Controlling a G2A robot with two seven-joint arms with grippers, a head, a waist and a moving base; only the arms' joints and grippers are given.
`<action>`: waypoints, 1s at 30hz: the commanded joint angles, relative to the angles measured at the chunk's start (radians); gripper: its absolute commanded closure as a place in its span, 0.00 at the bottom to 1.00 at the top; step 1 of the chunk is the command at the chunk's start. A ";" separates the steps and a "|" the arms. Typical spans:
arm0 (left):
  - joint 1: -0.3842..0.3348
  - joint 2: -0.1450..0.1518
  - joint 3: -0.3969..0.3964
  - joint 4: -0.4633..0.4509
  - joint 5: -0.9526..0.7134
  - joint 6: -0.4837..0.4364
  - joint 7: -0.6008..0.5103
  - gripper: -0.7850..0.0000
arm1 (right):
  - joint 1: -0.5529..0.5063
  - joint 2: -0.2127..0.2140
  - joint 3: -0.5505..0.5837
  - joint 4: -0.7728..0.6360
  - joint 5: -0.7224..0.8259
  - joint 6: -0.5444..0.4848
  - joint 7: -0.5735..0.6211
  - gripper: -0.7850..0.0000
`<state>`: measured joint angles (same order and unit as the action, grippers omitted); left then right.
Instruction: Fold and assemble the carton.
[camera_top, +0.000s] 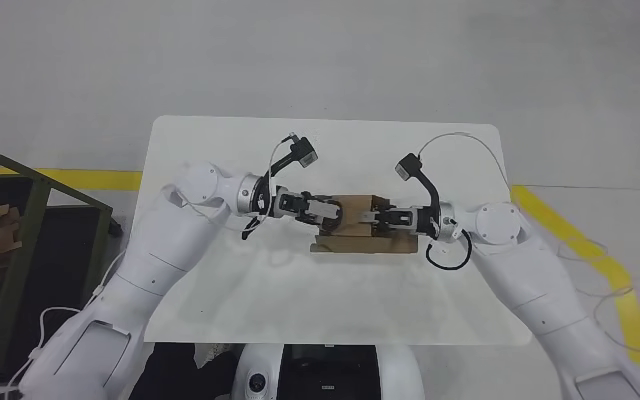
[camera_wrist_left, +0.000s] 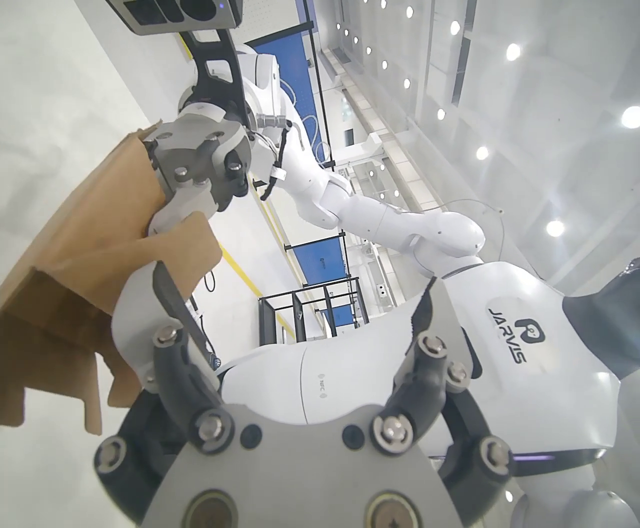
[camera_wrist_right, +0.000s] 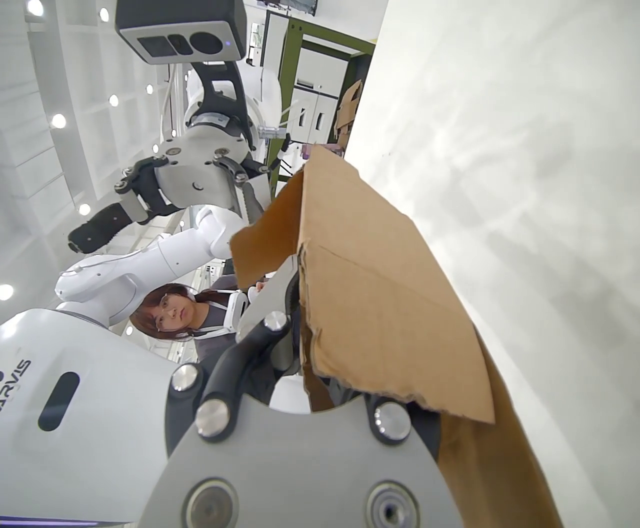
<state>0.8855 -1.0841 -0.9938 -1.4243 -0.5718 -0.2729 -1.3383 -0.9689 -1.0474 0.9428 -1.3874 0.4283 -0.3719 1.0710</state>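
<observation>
A brown cardboard carton (camera_top: 362, 240), partly folded, is held up above the middle of the white table (camera_top: 210, 300) between both grippers. My right gripper (camera_top: 378, 214) holds its end: in the right wrist view the gripper (camera_wrist_right: 300, 282) is shut on a carton wall (camera_wrist_right: 380, 310), with one finger hidden behind the cardboard. My left gripper (camera_top: 335, 211) is at the opposite end. In the left wrist view it (camera_wrist_left: 295, 287) stands open, its fingers wide apart, and one pad (camera_wrist_left: 170, 295) rests against a raised flap (camera_wrist_left: 195, 250). The right gripper (camera_wrist_left: 200, 165) shows beyond, clamped on the carton.
The table's edges lie well away from the carton on every side. A dark green rack (camera_top: 40, 230) stands on the floor off the table's left side. Yellow tape (camera_top: 560, 230) marks the floor.
</observation>
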 joint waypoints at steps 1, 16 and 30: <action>-0.006 -0.002 0.010 0.000 0.025 -0.001 0.012 0.00 | -0.004 -0.001 0.001 -0.002 0.004 0.002 0.006 1.00; 0.024 0.003 -0.020 -0.033 0.050 -0.039 0.044 0.00 | -0.043 0.009 0.077 0.017 0.071 -0.022 0.037 1.00; 0.060 0.012 -0.082 0.039 0.002 -0.063 0.069 0.00 | -0.078 0.010 0.077 -0.067 0.051 -0.009 0.081 1.00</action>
<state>0.9464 -1.0719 -1.0744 -1.3879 -0.5664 -0.3350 -1.2690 -1.0460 -1.0359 1.0252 -1.4455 0.4834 -0.3825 1.1493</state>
